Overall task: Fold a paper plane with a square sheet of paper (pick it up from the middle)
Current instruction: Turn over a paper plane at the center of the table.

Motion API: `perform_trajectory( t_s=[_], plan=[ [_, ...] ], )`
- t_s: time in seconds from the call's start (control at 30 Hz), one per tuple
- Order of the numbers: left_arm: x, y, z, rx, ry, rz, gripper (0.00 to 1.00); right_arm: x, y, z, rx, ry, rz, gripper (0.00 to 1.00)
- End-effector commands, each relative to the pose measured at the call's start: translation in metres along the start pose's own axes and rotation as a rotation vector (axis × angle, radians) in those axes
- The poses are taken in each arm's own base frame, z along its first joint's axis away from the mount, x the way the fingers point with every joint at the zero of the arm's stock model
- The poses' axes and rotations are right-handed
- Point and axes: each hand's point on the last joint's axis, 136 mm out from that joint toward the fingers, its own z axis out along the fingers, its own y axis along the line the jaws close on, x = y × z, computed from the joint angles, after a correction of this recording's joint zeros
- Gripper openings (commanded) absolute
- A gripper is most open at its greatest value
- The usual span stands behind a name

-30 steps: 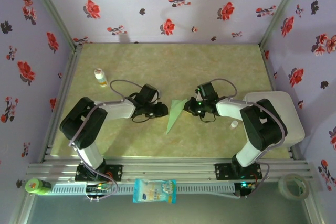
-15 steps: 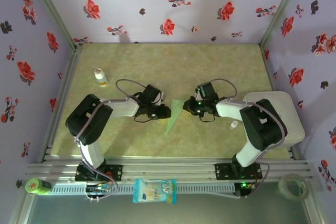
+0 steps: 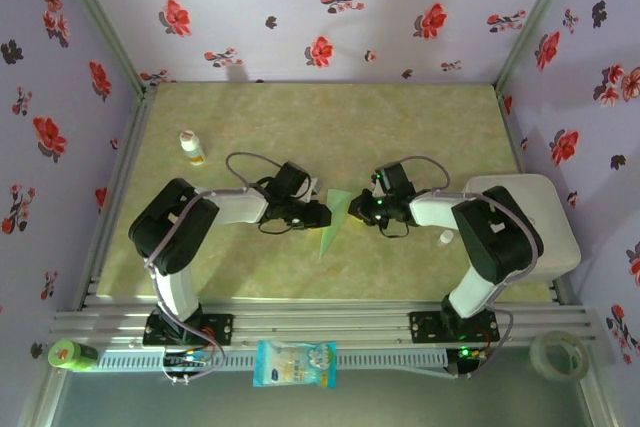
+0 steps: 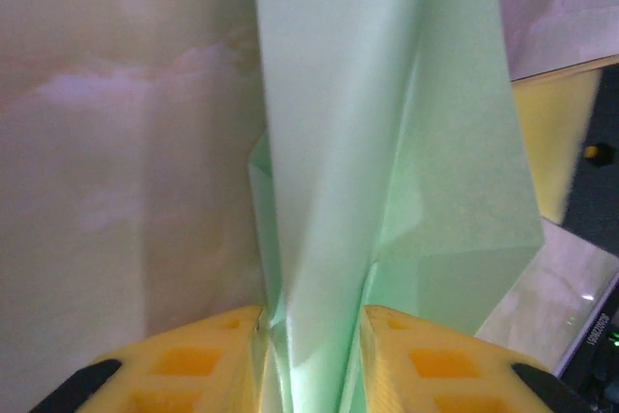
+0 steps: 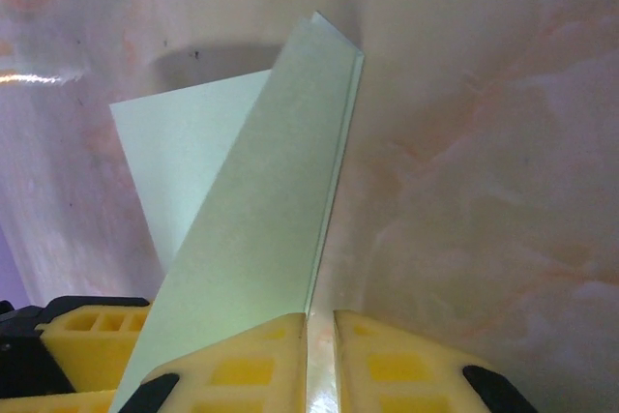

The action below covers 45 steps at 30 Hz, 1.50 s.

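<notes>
Item: paper, part-folded, at middle of table. Left gripper closing on its folded layers; right gripper part open beside a flap's edge. I'd hold firm and pull evenly for a straight crease.

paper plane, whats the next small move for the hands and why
Probably the right hand should press its flap down along the crease while the left hand holds firm. The left hand is closing on the half-folded paper plane, the right is part open at its edge, and one flap splays away from the body, not yet flattened.
</notes>
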Motion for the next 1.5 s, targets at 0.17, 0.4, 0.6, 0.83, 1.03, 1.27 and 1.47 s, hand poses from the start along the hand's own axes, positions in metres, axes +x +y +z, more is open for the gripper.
perform_trajectory(
  t_s=[0.17,0.4,0.6,0.83,1.03,1.27,1.47],
  plan=[
    [0.002,-0.013,0.008,0.079,0.020,0.020,0.26,0.006,-0.004,0.008,-0.007,0.019,0.019,0.15],
    [0.004,-0.017,0.008,0.097,0.034,0.035,0.12,0.006,-0.004,0.010,-0.013,0.023,0.022,0.15],
    [-0.001,-0.019,-0.002,0.048,-0.001,0.066,0.00,0.003,0.003,0.002,-0.018,0.007,0.008,0.15],
    [-0.020,0.021,-0.052,-0.337,-0.202,0.020,0.00,-0.003,0.009,-0.015,0.016,-0.038,-0.032,0.16],
    [-0.019,0.040,-0.076,-0.536,-0.225,0.031,0.00,-0.004,0.015,-0.017,0.007,-0.038,-0.036,0.16],
    [-0.016,0.047,-0.066,-0.591,-0.182,0.029,0.03,-0.005,0.017,-0.019,0.004,-0.039,-0.037,0.16],
    [-0.014,0.046,-0.057,-0.592,-0.163,0.035,0.06,-0.004,0.015,-0.018,0.008,-0.035,-0.036,0.16]
  ],
)
